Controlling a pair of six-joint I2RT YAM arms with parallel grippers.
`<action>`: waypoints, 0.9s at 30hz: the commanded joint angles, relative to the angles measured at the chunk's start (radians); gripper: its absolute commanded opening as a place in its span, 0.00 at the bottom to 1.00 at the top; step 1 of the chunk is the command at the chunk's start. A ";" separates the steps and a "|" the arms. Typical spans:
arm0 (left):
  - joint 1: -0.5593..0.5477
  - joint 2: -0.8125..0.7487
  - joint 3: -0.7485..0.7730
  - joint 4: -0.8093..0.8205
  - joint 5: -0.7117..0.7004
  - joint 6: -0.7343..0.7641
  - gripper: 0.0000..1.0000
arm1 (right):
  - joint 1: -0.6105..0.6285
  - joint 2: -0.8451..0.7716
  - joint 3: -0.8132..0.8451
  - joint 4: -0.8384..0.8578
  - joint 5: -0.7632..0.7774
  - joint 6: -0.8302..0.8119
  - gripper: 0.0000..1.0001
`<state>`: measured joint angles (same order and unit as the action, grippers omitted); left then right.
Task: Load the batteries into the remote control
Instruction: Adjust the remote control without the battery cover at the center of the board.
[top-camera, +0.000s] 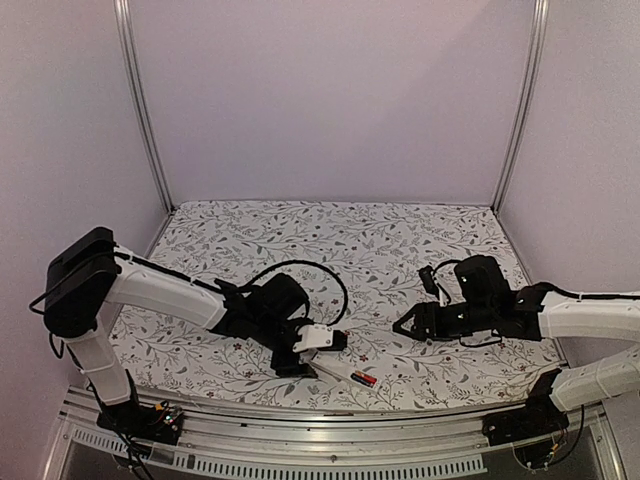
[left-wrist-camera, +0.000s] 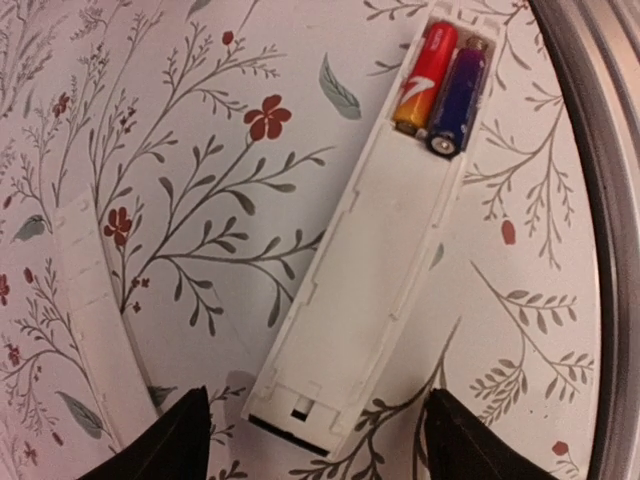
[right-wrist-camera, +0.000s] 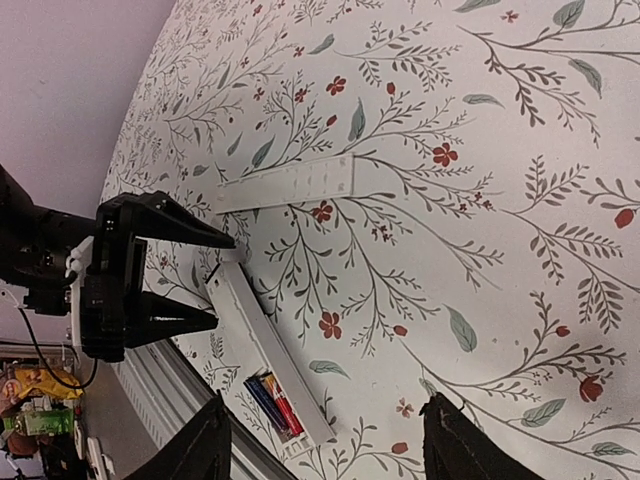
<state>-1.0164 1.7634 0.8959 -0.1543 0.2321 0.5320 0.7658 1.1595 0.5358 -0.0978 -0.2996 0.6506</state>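
Two-arm workstation seen from above and from both wrist cameras. The table (top-camera: 350, 240) is covered with a floral-print cloth, and a metal rail (left-wrist-camera: 600, 200) runs along its near edge.

The remote control (left-wrist-camera: 370, 260) lies flat on the cloth near the near edge, close to the rail and at a slant to it. Its back faces up and the long battery bay is uncovered. The batteries (left-wrist-camera: 430, 80) lie side by side inside the bay, at the end of the remote farthest from the left arm. One is red and orange, the other dark blue. The rest of the bay shows bare white plastic.

A thin white cover strip (right-wrist-camera: 285, 185) lies flat on the cloth, apart from the remote and farther from the rail.

The left gripper (right-wrist-camera: 222, 280) is low over the cloth at the remote's other end. Its jaws stand apart, one dark finger on each side of that end, with cloth visible between each finger and the white casing; nothing is clamped.

The right gripper (right-wrist-camera: 322, 430) is well apart from the remote, to the right of it, and points towards it. Its jaws are likewise spread, with nothing held between them.
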 joint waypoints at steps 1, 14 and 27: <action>0.020 0.054 0.061 0.009 0.060 0.063 0.73 | 0.006 -0.022 -0.019 -0.013 0.020 -0.009 0.64; 0.025 0.078 0.109 -0.109 0.115 -0.007 0.56 | 0.006 -0.060 -0.038 -0.014 0.034 0.009 0.64; -0.019 0.013 0.036 -0.069 0.008 -0.155 0.49 | 0.013 -0.045 -0.041 -0.020 0.058 0.047 0.64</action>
<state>-1.0206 1.8099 0.9489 -0.2230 0.2562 0.4274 0.7700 1.1091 0.5018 -0.1089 -0.2634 0.6834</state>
